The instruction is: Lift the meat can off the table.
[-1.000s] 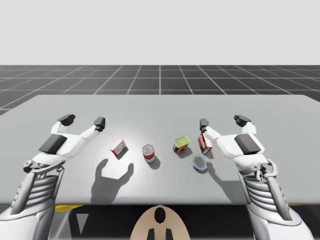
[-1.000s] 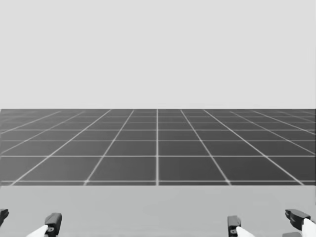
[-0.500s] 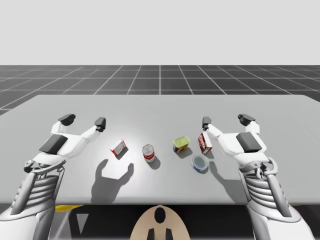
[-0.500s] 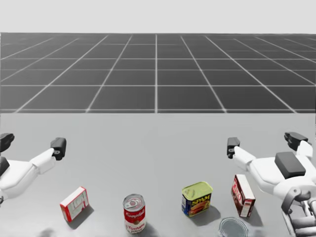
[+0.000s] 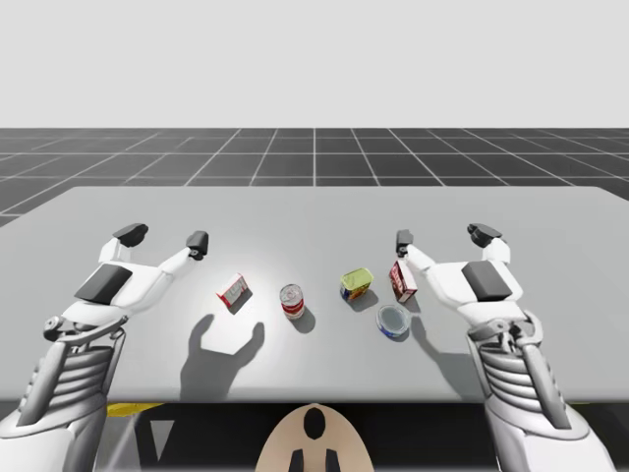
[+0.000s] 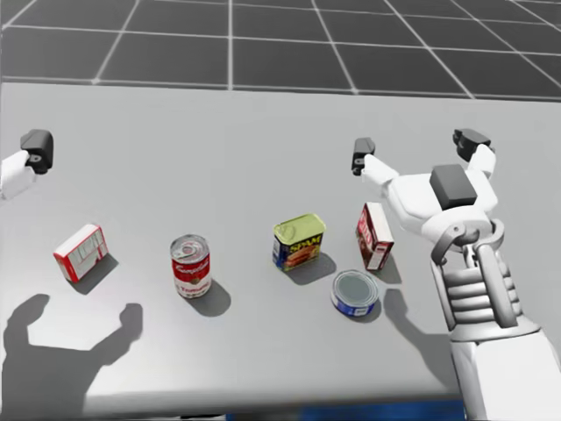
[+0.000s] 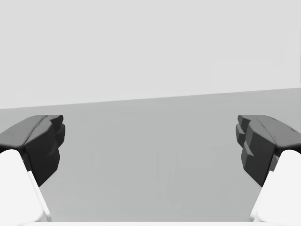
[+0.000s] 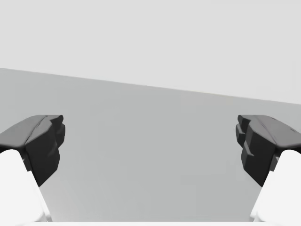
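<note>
head tilted down, head view shows blue front of meat can (image 6: 298,243)

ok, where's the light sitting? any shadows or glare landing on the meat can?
High view: the left gripper casts a hard shadow on the table, nearer me and rightward, clear of the meat can; light seems high, far-left. Head view: the meat can's own short shadow lies at its near right, no glare. Wrist views: flat, even grey.
</note>
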You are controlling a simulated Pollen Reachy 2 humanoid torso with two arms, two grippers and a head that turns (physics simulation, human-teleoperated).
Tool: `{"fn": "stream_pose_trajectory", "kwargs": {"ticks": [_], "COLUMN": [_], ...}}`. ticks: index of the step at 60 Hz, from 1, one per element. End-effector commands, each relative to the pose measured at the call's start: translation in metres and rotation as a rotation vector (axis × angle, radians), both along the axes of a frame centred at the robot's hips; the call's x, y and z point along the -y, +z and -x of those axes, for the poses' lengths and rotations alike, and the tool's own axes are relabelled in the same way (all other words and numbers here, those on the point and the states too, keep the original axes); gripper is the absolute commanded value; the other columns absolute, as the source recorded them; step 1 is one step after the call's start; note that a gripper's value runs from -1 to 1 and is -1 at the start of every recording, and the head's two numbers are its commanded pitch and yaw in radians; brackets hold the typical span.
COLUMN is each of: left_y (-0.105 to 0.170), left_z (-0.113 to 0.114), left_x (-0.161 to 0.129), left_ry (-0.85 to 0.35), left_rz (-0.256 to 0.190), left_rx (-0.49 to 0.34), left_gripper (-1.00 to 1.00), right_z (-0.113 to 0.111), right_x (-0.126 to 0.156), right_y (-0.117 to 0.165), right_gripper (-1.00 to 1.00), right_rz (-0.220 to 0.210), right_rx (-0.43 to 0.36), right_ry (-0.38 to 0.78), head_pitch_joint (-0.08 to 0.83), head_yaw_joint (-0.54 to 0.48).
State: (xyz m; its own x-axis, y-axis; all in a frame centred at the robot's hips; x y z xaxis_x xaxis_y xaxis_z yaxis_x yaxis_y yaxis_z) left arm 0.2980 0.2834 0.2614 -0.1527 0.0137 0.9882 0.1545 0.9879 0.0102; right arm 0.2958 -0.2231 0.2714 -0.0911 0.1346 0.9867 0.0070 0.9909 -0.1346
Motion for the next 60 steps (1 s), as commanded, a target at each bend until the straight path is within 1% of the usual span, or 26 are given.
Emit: {"fn": "stream_pose_trajectory", "kwargs": {"ticks": [1,3,9,12,16,17,18,19,20,22,24,25,26,28,30,32,36,40,44,49,51,55,56,60], "left_y": [0.001,0.001,0.002,0.002,0.002,0.002,0.002,0.002,0.002,0.002,0.002,0.002,0.002,0.003,0.002,0.002,0.002,0.002,0.002,0.001,0.001,0.001,0.001,0.001], "left_z": [0.001,0.002,0.002,0.002,0.002,0.002,0.002,0.002,0.002,0.002,0.002,0.002,0.002,0.003,0.003,0.003,0.003,0.003,0.003,0.003,0.003,0.003,0.002,0.002], "left_x": [0.001,0.002,0.002,0.002,0.003,0.003,0.003,0.003,0.002,0.002,0.002,0.002,0.002,0.002,0.002,0.002,0.002,0.002,0.002,0.002,0.001,0.001,0.001,0.002], "left_ry": [-0.003,-0.003,-0.003,-0.001,-0.001,0.0,0.0,0.0,0.001,0.002,0.003,0.004,0.005,0.006,0.006,0.007,0.007,0.007,0.006,0.007,0.008,0.009,0.009,0.009], "left_rz": [0.0,0.002,0.004,0.007,0.01,0.01,0.012,0.012,0.015,0.018,0.019,0.021,0.022,0.025,0.027,0.028,0.028,0.027,0.024,0.025,0.024,0.025,0.024,0.022], "left_rx": [0.002,0.002,0.001,-0.001,-0.003,-0.003,-0.004,-0.004,-0.006,-0.006,-0.007,-0.008,-0.008,-0.01,-0.011,-0.012,-0.014,-0.015,-0.016,-0.018,-0.018,-0.018,-0.018,-0.019], "left_gripper": [-1.0,-1.0,-1.0,-1.0,-1.0,-1.0,-1.0,-1.0,-1.0,-1.0,-1.0,-1.0,-1.0,-1.0,-1.0,-1.0,-1.0,-1.0,-1.0,-1.0,-1.0,-1.0,-1.0,-1.0], "right_z": [0.003,0.005,0.009,0.01,0.011,0.011,0.012,0.012,0.013,0.017,0.019,0.023,0.025,0.029,0.034,0.04,0.048,0.055,0.065,0.072,0.073,0.073,0.072,0.069], "right_x": [-0.006,-0.007,-0.012,-0.013,-0.013,-0.012,-0.011,-0.011,-0.011,-0.011,-0.012,-0.014,-0.015,-0.018,-0.02,-0.023,-0.026,-0.029,-0.036,-0.044,-0.046,-0.051,-0.053,-0.055], "right_y": [0.0,0.0,0.002,0.003,0.004,0.005,0.007,0.007,0.007,0.009,0.009,0.009,0.009,0.007,0.006,0.005,0.001,-0.001,-0.005,-0.007,-0.009,-0.016,-0.02,-0.028], "right_gripper": [-1.0,-1.0,-1.0,-1.0,-1.0,-1.0,-1.0,-1.0,-1.0,-1.0,-1.0,-1.0,-1.0,-1.0,-1.0,-1.0,-1.0,-1.0,-1.0,-1.0,-1.0,-1.0,-1.0,-1.0], "right_rz": [0.028,0.018,0.035,0.027,0.028,0.014,-0.02,-0.02,-0.04,-0.067,-0.081,-0.101,-0.105,-0.1,-0.118,-0.163,-0.158,-0.168,-0.158,-0.168,-0.174,-0.166,-0.159,-0.149], "right_rx": [0.017,0.007,0.017,0.014,0.012,0.005,-0.018,-0.018,-0.034,-0.057,-0.069,-0.091,-0.096,-0.097,-0.107,-0.133,-0.135,-0.155,-0.161,-0.184,-0.188,-0.198,-0.219,-0.244], "right_ry": [0.003,0.028,0.032,0.047,0.046,0.053,0.076,0.076,0.095,0.129,0.154,0.191,0.203,0.242,0.274,0.297,0.338,0.373,0.423,0.464,0.463,0.457,0.456,0.456], "head_pitch_joint": [0.613,0.621,0.627,0.629,0.628,0.627,0.627,0.627,0.626,0.624,0.624,0.623,0.623,0.623,0.624,0.624,0.625,0.626,0.626,0.626,0.626,0.625,0.626,0.628], "head_yaw_joint": [-0.16,-0.16,-0.17,-0.17,-0.17,-0.17,-0.17,-0.17,-0.17,-0.17,-0.17,-0.17,-0.17,-0.17,-0.16,-0.16,-0.16,-0.16,-0.16,-0.17,-0.17,-0.17,-0.17,-0.17]}}
